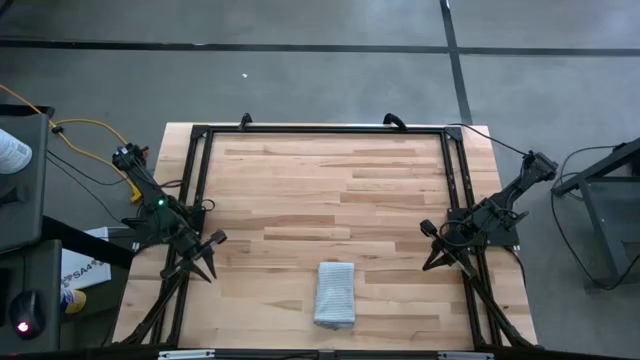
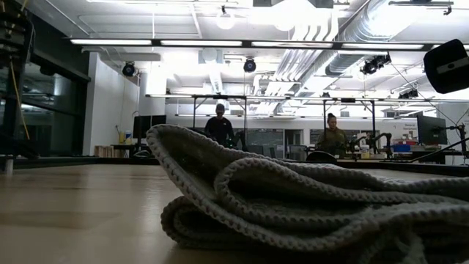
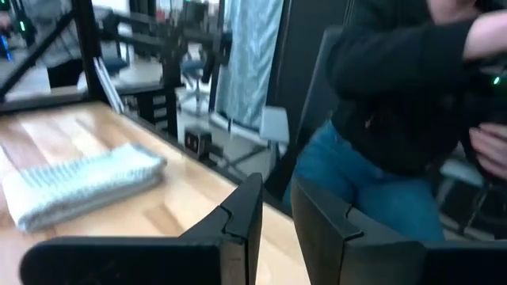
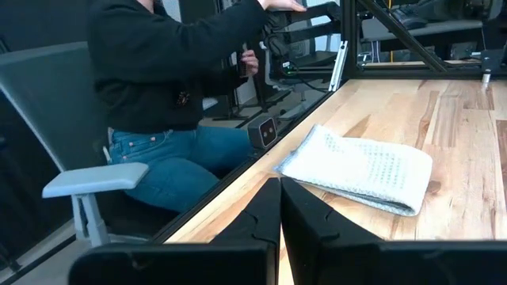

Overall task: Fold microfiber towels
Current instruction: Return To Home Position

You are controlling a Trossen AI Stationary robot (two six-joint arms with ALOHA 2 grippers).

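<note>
The light grey-blue microfiber towel (image 1: 335, 293) lies folded into a narrow, several-layered strip near the table's near edge, a little right of the middle, resting flat on the wood. It also shows in the low view (image 2: 308, 198), the left wrist view (image 3: 79, 186) and the right wrist view (image 4: 360, 168). My left gripper (image 1: 205, 257) hovers at the table's left side, well clear of the towel, its fingers a narrow gap apart (image 3: 277, 218). My right gripper (image 1: 432, 250) hovers at the right side, also clear of the towel, its fingers shut (image 4: 280, 207). Both are empty.
A black metal frame (image 1: 320, 130) runs round the tabletop's far, left and right sides. A person in a dark top and blue jeans (image 4: 170, 150) sits just beyond the near edge. A small camera (image 4: 264, 133) sits on that edge beside the towel. Bare wood (image 1: 330, 200) lies between the arms.
</note>
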